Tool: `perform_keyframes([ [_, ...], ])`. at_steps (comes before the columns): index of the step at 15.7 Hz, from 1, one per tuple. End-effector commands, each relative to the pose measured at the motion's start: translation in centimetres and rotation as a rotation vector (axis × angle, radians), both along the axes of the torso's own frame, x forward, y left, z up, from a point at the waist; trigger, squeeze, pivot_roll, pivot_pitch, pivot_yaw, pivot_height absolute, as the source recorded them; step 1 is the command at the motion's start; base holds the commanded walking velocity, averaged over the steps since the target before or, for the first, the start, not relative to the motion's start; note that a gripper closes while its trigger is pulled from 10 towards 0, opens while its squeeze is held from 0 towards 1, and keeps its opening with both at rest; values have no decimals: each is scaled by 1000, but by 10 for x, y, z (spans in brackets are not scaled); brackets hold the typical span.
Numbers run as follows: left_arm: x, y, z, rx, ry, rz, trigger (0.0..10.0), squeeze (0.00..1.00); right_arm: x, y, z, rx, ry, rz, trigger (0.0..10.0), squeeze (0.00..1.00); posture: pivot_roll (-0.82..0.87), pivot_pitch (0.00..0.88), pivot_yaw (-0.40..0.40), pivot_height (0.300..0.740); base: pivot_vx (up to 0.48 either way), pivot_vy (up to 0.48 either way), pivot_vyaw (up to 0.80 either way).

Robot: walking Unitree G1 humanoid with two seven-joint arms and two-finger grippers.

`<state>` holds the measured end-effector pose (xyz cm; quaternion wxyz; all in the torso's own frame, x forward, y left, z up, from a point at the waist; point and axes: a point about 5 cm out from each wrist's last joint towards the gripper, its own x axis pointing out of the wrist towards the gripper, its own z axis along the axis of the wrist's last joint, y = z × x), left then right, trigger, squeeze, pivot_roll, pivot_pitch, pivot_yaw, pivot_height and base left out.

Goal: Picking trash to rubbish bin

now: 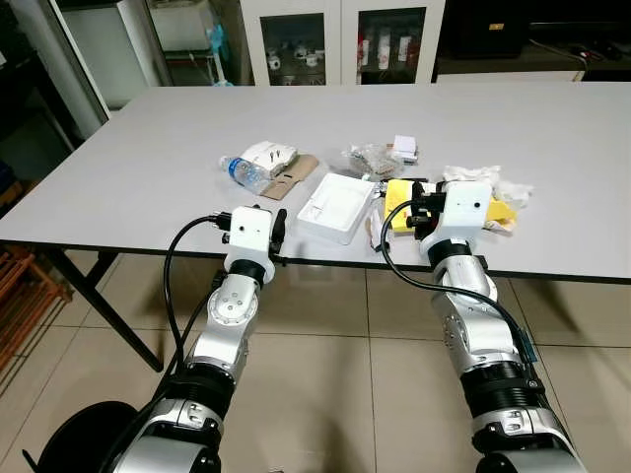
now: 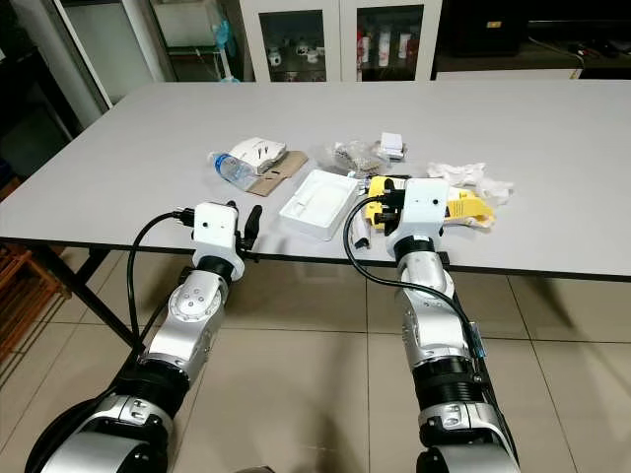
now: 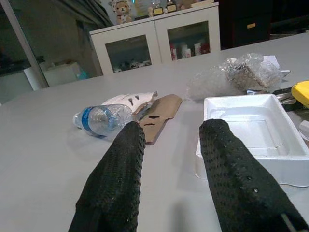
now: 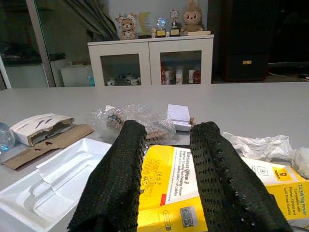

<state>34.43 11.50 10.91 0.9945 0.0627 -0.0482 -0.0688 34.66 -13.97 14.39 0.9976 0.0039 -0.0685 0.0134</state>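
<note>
Trash lies on a grey table point(image 1: 148, 148): a plastic water bottle point(image 1: 242, 172), a white carton point(image 1: 268, 158), brown cardboard point(image 1: 294, 175), a white foam tray point(image 1: 337, 205), a bubble-wrap bag point(image 1: 373, 158), a small white box point(image 1: 404, 147), a yellow box point(image 1: 399, 209) and crumpled white paper point(image 1: 485, 178). My left gripper point(image 1: 279, 233) is open at the table's front edge, pointing between the bottle point(image 3: 100, 119) and the foam tray point(image 3: 251, 130). Just over the near end of the yellow box point(image 4: 169, 179), my right gripper point(image 4: 169, 128) stands open with nothing held.
White glass-door cabinets point(image 1: 340, 39) stand behind the table. Dark table legs point(image 1: 108, 305) run down to the tiled floor point(image 1: 335, 374) at the left. A wooden rack point(image 1: 20, 296) sits at the far left. The table's left and far parts are bare.
</note>
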Motion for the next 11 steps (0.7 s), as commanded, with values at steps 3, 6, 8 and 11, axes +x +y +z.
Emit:
perform_keyframes([
  [3, 0, 3, -1, 7, 0, 16, 10000, 0, 0, 1, 1, 0, -3, 2, 10000, 0, -6, 0, 101, 740, 0, -480, 0],
  [6, 0, 3, 0, 9, 1, 20, 10000, 0, 0, 2, 2, -3, -4, 7, 10000, 0, -5, 0, 99, 740, 0, -480, 0],
  [8, 0, 3, 0, 9, 2, 20, 10000, 0, 0, 2, 2, -5, -4, 8, 10000, 0, -5, 0, 98, 740, 0, -480, 0],
  [11, 0, 3, 0, 9, 2, 22, 10000, 0, 0, 1, 2, -5, -4, 11, 10000, 0, -5, 0, 97, 740, 0, -480, 0],
])
